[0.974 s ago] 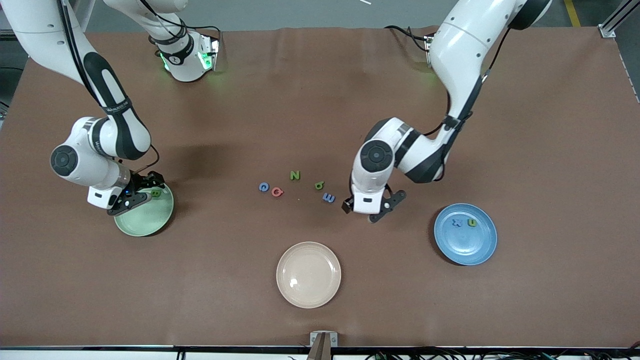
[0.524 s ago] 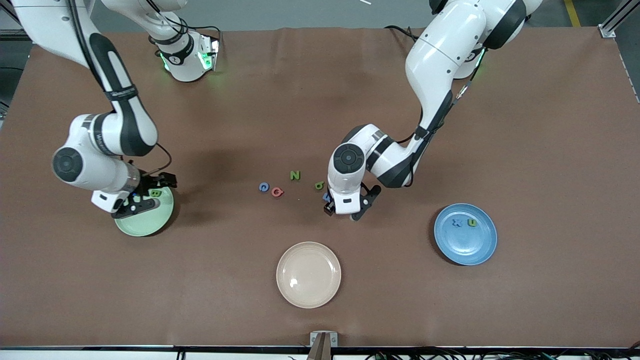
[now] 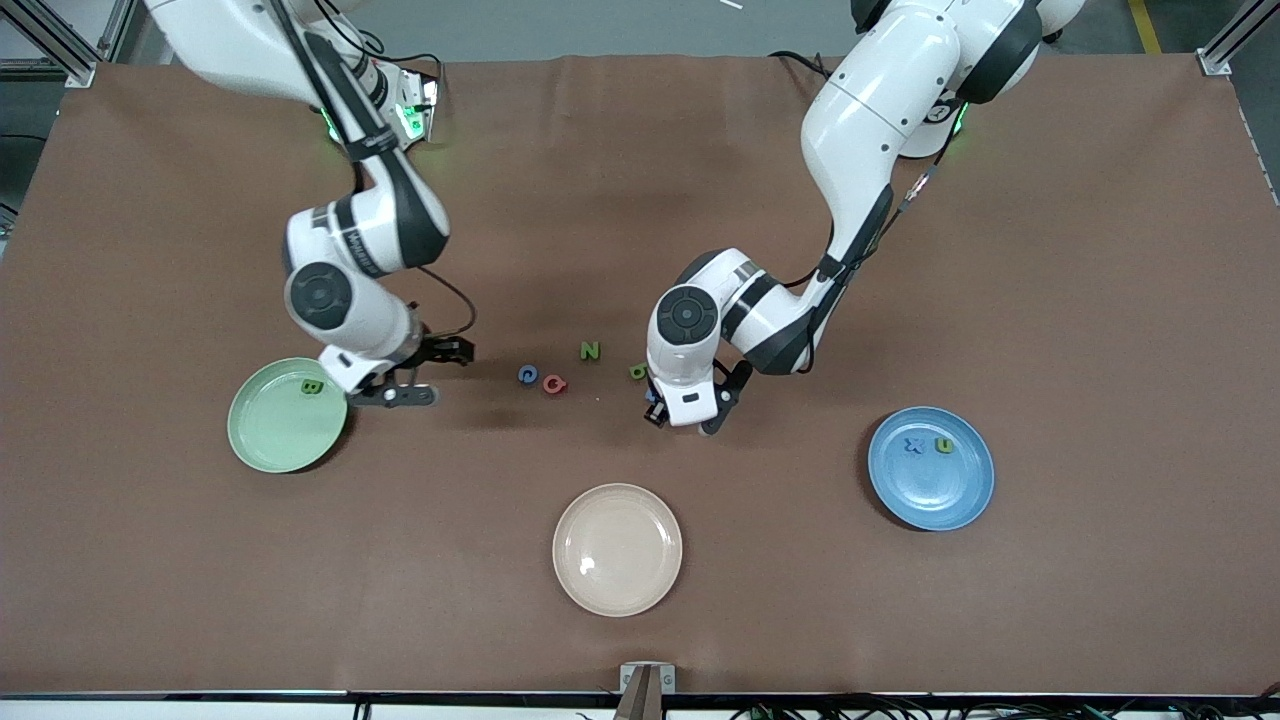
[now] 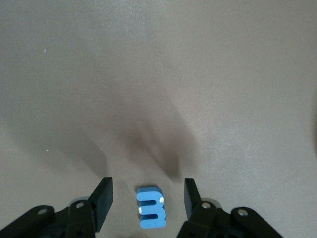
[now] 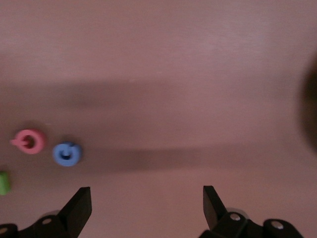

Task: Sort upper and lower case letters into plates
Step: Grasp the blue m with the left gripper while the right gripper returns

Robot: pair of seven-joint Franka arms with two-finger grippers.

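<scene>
One blue letter (image 4: 151, 207) lies between the half-open left gripper (image 4: 148, 198) jaws, apparently untouched, long axis along them; the right gripper (image 5: 147, 206) hangs wide, empty.

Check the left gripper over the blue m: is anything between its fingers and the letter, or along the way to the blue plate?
Nothing visible. The left gripper straddles the blue m, with open table on either side of it. Between there and the blue plate the brown table shows bare; the cream plate sits nearer the camera, off that line.
</scene>
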